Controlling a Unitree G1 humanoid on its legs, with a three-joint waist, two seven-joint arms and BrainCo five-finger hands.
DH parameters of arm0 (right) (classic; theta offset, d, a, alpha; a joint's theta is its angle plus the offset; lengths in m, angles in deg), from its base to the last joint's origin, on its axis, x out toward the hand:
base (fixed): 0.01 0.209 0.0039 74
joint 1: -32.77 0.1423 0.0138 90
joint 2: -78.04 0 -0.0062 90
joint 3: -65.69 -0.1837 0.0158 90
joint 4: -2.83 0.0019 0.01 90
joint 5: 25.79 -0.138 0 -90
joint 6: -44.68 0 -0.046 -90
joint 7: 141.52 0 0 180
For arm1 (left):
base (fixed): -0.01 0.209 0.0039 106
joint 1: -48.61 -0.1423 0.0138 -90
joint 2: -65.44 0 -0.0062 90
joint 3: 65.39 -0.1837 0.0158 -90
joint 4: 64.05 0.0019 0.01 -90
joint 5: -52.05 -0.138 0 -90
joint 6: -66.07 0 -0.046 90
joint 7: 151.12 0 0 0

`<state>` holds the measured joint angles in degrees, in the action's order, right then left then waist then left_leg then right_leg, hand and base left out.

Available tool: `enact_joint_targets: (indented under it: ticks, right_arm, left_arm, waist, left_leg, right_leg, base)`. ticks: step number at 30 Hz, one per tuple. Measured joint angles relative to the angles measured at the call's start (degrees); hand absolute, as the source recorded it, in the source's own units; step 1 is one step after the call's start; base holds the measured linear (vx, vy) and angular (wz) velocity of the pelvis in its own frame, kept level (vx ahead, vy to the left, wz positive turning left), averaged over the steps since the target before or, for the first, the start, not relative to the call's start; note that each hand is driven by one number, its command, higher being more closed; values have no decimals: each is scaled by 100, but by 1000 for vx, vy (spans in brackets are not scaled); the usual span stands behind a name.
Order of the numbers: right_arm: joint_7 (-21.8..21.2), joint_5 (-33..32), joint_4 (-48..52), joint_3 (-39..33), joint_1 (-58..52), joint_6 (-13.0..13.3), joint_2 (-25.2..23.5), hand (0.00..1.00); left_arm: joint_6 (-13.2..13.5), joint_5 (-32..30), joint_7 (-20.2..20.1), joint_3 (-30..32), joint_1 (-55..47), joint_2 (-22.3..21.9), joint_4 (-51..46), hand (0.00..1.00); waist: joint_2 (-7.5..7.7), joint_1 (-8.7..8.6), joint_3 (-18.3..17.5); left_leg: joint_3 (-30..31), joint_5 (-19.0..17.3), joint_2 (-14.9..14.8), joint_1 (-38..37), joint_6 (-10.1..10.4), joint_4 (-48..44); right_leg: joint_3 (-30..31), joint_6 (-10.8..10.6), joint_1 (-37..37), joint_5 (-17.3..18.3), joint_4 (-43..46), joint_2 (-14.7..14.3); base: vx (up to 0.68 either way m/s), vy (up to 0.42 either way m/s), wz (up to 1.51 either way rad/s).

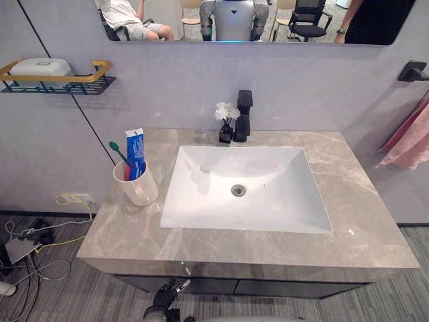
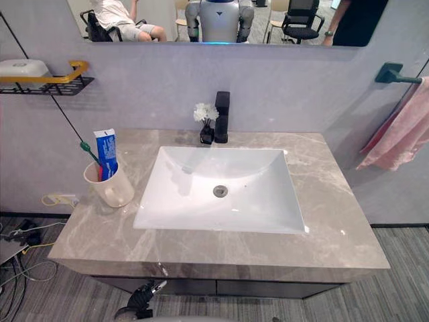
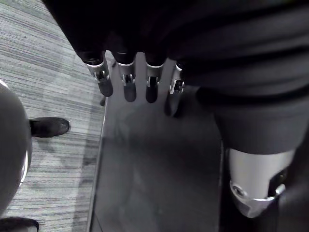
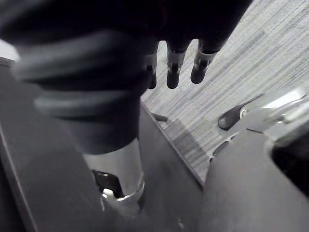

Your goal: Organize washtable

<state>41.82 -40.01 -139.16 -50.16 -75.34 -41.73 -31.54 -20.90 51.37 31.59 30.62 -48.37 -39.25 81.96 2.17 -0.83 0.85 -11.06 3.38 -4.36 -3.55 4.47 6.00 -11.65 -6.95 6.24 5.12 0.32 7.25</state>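
The left hand and right hand hang empty, fingers straight, below the surface, while the cup stands above and ahead of the left hand; it is probably smooth, breakable and top-heavy with toothpaste, so best wrapped round its body.

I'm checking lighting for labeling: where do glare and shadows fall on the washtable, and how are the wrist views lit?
Left eye view: even light; the faucet throws a soft shadow into the white sink; a small glare spot on the countertop, right front. Left wrist view: dim, left hand before a dark cabinet. Right wrist view: right hand in shadow, carpet beyond well lit.
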Motion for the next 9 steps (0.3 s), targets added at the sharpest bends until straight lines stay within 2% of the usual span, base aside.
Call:
enact_joint_targets:
  ticks: [9]
  right_arm:
    - [15, 10, -491, 170, 494, 20, 144, 0]
  left_arm:
    - [6, 0, -3, -206, 215, 157, 290, 0]
  waist:
    - [32, -4, 204]
  left_leg:
    - [153, -11, 36, -14, -1, -1]
  right_leg:
    - [-77, -6, 81, 5, -57, 14]
  base:
    - [2, 0, 4]
